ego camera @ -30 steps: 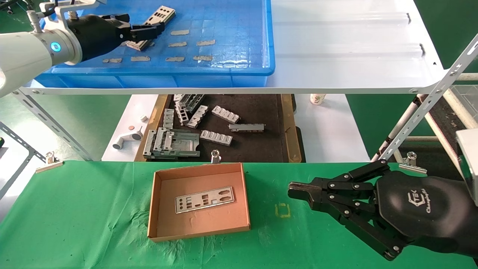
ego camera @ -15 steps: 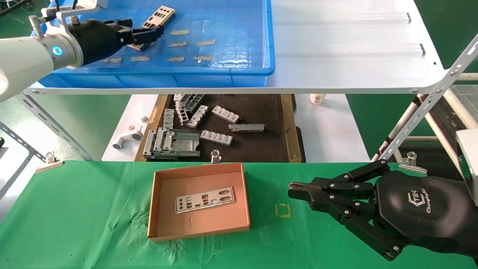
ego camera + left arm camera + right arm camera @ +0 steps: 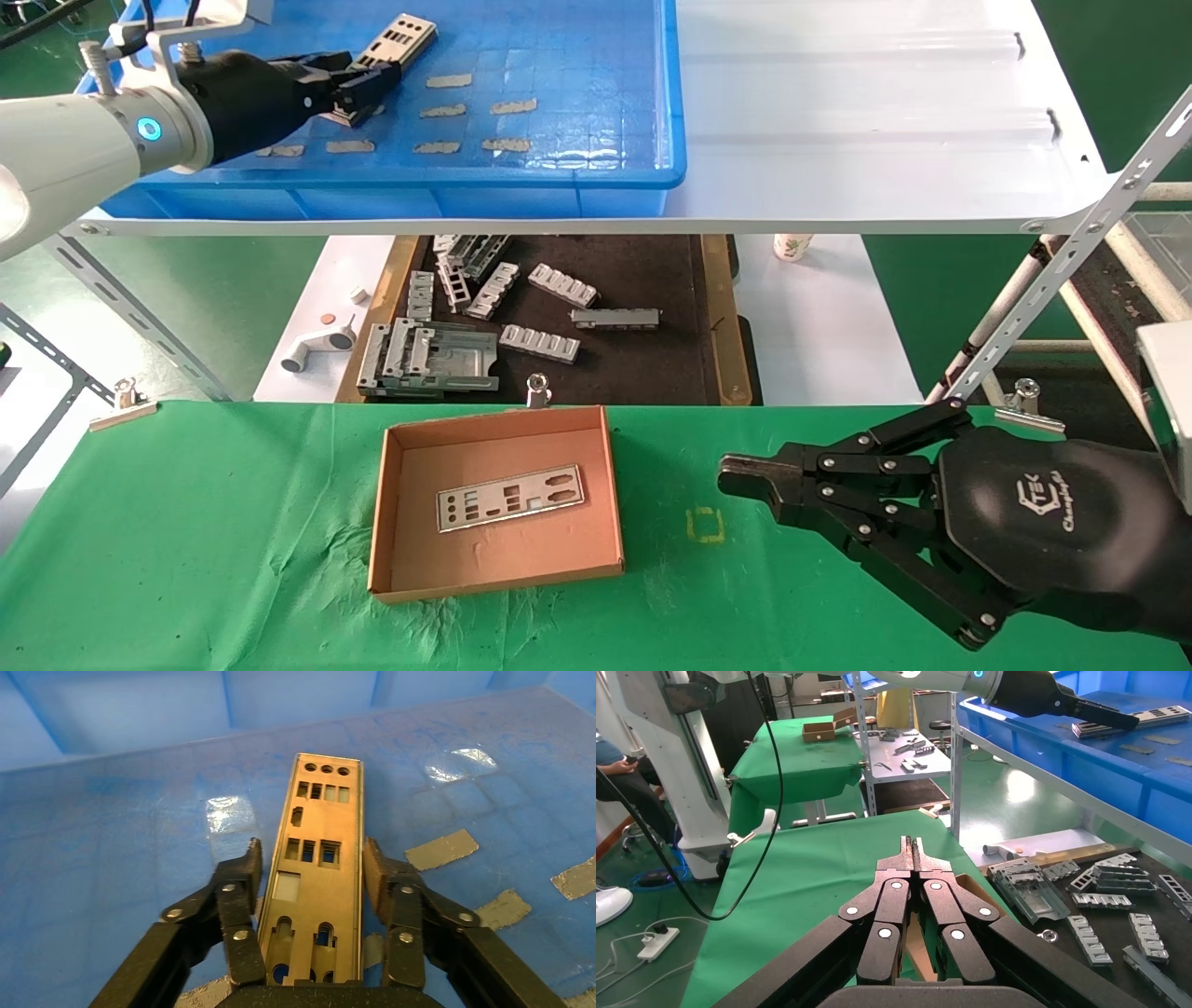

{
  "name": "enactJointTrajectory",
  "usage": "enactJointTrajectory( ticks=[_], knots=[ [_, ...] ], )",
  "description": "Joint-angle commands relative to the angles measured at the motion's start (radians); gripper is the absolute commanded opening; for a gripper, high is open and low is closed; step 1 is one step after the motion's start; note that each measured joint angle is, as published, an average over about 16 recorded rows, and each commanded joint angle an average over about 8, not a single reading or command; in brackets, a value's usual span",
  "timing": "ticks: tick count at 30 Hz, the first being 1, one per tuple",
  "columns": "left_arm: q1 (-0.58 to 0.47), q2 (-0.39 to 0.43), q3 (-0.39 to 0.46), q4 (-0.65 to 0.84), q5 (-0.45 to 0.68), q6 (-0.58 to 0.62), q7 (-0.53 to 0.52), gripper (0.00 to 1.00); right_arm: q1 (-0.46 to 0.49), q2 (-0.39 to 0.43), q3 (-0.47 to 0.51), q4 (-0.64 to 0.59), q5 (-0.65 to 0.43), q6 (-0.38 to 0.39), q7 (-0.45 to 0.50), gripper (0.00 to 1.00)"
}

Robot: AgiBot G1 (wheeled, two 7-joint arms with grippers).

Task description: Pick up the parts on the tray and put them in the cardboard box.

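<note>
A silver punched plate (image 3: 400,39) lies on the floor of the blue tray (image 3: 577,93) at its far left. My left gripper (image 3: 363,89) is low in the tray at the plate's near end. In the left wrist view the plate (image 3: 320,867) lies between the fingers of my left gripper (image 3: 311,850). The jaws are open, and a thin gap shows on one side. Another plate (image 3: 510,497) lies flat in the cardboard box (image 3: 610,485) on the green cloth. My right gripper (image 3: 731,473) is shut and empty, parked to the right of the box. It also shows in the right wrist view (image 3: 911,843).
A black-floored tray (image 3: 615,373) with grey brackets sits below the white shelf (image 3: 857,112). A slanted metal strut (image 3: 1052,280) stands at the right. Tan tape strips (image 3: 466,110) lie on the blue tray's floor. Green cloth (image 3: 186,559) covers the front table.
My left gripper's fingers have narrowed around the plate's near end and the wrist has shifted slightly. The right arm has not moved.
</note>
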Motion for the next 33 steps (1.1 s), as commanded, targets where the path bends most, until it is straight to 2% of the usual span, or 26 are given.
enactJointTrajectory(
  ticks=[1,17,19,21,26,28,29,33],
  knots=[
    [0.0,0.0,0.0,-0.002,0.001,-0.002,0.0,0.0,0.0,0.0,0.0,0.0,0.0,0.0,0.0,0.0],
    [-0.002,0.0,0.0,-0.003,0.0,-0.01,0.001,0.0,0.0,0.0,0.0,0.0,0.0,0.0,0.0,0.0],
    [-0.001,0.001,0.0,-0.002,0.001,-0.011,0.0,0.03,0.0,0.0,0.0,0.0,0.0,0.0,0.0,0.0],
    [0.0,0.001,0.001,-0.001,0.002,-0.012,-0.001,0.16,0.0,0.0,0.0,0.0,0.0,0.0,0.0,0.0],
    [0.0,0.002,0.004,-0.001,0.005,-0.014,-0.002,0.78,0.0,0.0,0.0,0.0,0.0,0.0,0.0,0.0],
    [0.0,0.002,0.004,-0.001,0.006,-0.014,-0.002,0.95,0.0,0.0,0.0,0.0,0.0,0.0,0.0,0.0],
    [0.0,0.002,0.005,-0.001,0.007,-0.014,-0.003,1.0,0.0,0.0,0.0,0.0,0.0,0.0,0.0,0.0],
    [0.001,0.001,0.005,-0.001,0.008,-0.012,-0.005,1.0,0.0,0.0,0.0,0.0,0.0,0.0,0.0,0.0]
  ],
)
